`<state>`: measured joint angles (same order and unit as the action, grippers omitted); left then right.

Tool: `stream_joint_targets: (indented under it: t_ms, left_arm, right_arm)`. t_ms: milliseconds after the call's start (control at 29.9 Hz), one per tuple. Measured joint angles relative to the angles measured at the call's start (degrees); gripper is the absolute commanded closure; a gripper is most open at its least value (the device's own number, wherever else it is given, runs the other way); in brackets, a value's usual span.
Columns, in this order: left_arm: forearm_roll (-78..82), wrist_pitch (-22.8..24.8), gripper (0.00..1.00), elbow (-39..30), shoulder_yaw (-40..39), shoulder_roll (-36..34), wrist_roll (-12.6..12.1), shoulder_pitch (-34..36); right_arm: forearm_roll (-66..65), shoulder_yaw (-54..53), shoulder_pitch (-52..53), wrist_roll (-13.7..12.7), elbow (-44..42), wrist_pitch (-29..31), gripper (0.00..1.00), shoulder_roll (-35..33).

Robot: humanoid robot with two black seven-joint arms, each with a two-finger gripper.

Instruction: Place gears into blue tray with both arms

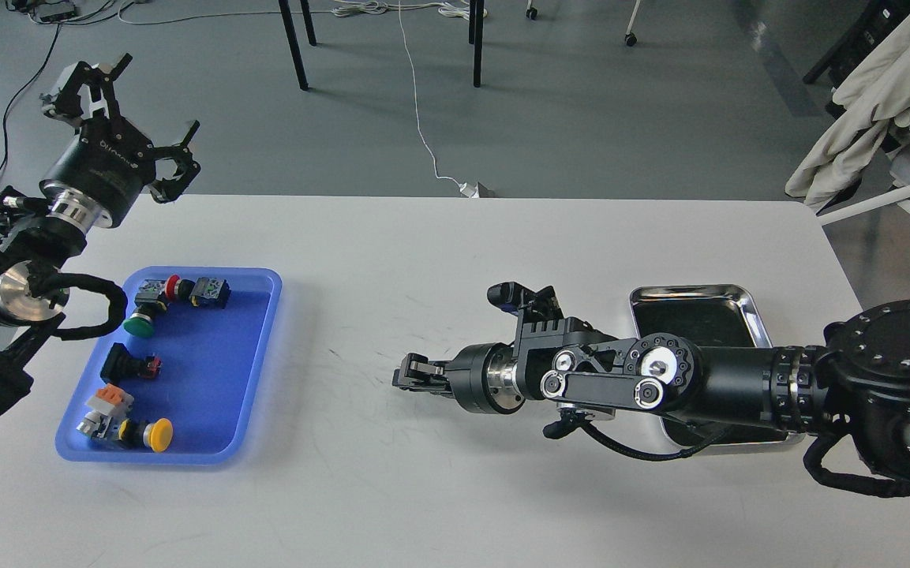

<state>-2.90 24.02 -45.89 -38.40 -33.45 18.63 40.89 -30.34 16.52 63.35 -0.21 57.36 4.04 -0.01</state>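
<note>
Head view: blue tray [261, 331] at nine o'clock holds maybe five buttons [156, 433]; steel tray [743, 300] sits at three. Left gripper [143, 102] fingers wide; right gripper [403, 376], cannot tell.

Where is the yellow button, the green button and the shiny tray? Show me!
yellow button [159, 435], head view, on its round yellow cap.
green button [138, 324], head view, on its round green cap.
shiny tray [691, 291], head view, on the far steel rim.

One blue tray [253, 371] lies left of one steel tray [727, 296] on one tabletop [439, 268]. The blue tray holds about six push-button switches: one red-capped [173, 285], one green-capped [137, 324], one yellow-capped [159, 435].
</note>
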Motion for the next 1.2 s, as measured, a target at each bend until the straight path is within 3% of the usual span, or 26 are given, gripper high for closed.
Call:
stream_joint_targets:
  t_ms: [167,234,334,401,468,836,1204]
  left_arm:
    - [0.0,0.0,0.01,0.0,0.0,0.0,0.0,0.0]
    - [0.0,0.0,0.01,0.0,-0.1,0.0,0.0,0.0]
    - [0.0,-0.1,0.01,-0.1,-0.1,0.0,0.0,0.0]
    - [0.0,-0.1,0.01,-0.1,-0.1,0.0,0.0,0.0]
    - [0.0,-0.1,0.01,-0.1,0.0,0.0,0.0,0.0]
    - [0.3,-1.8,0.01,0.0,0.8,0.1,-0.1,0.0]
    - [10.7,-1.9,0.01,-1.0,1.1,0.3,-1.3,1.8]
  right_arm:
    - [0.1,0.0,-0.1,0.4,-0.2,-0.1,0.58,0.0]
    - [0.1,0.0,-0.1,0.5,-0.2,-0.2,0.39,0.0]
    - [0.2,0.0,-0.1,0.6,-0.1,-0.6,0.29,0.0]
    - [0.4,0.0,-0.1,0.6,0.0,-0.9,0.15,0.0]
    - [0.5,-0.1,0.0,0.6,-0.2,-1.0,0.08,0.0]
    - [1.7,-11.8,4.5,0.5,1.4,0.5,0.05,-0.4]
    - [10.7,-29.5,3.0,1.9,11.7,6.5,0.03,-28.3]
